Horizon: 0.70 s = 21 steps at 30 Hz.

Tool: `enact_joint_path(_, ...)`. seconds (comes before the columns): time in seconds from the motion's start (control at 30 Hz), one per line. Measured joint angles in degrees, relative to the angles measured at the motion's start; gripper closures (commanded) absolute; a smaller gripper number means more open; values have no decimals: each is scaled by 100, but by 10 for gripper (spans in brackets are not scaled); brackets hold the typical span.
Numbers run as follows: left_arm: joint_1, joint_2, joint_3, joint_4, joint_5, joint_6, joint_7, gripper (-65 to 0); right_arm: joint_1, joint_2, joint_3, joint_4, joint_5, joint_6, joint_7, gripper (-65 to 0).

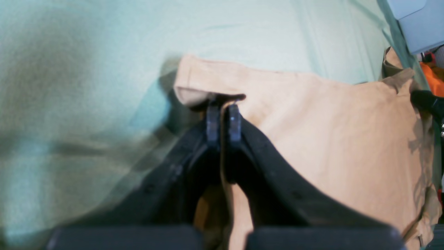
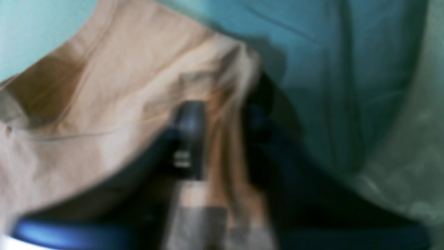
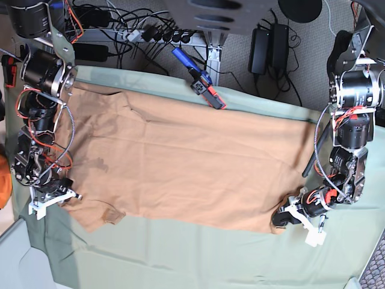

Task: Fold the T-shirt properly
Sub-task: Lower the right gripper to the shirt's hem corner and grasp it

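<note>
The tan T-shirt (image 3: 192, 168) lies spread flat across the green tablecloth (image 3: 180, 253), collar end toward the base view's left. My left gripper (image 3: 281, 218) sits at the shirt's near right corner. In the left wrist view its fingers (image 1: 223, 111) are shut on a fold of the T-shirt's (image 1: 329, 139) edge. My right gripper (image 3: 63, 201) is at the near left sleeve. The blurred right wrist view shows the right gripper (image 2: 222, 139) closed on a raised ridge of the T-shirt (image 2: 104, 86).
A blue and red tool (image 3: 201, 78) lies at the cloth's far edge. Cables and power bricks (image 3: 267, 42) cover the floor behind. An orange object (image 3: 5, 180) sits off the left edge. A grey box (image 1: 419, 21) stands beyond the tablecloth's corner.
</note>
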Motion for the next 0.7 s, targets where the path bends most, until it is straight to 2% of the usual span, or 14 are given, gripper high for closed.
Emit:
enact_joint_path(0.17, 0, 2, 0, 0, -22, 0, 0, 0, -2, 28, 0, 0, -7, 0, 280, 0)
enact_joint_path(0.37, -2, -98, 0, 0, -332, 0, 33, 0, -11, 26, 0, 0, -264, 2, 299, 0)
enact_joint_path(0.47, 0, -179, 0, 0, -616, 0, 306, 0, -81, 28, 0, 68, -278, 11, 278, 0)
enact_joint_path(0.57, 37, -223, 0, 0, -1025, 0, 614, 0, -389, 31, -2, 448, -262, 37, 245, 0)
enact_joint_path(0.7, 236, -361, 4, 0, -1412, -9, 647, 0, -1060, 74, -9, 1296, -236, 42, 219, 0)
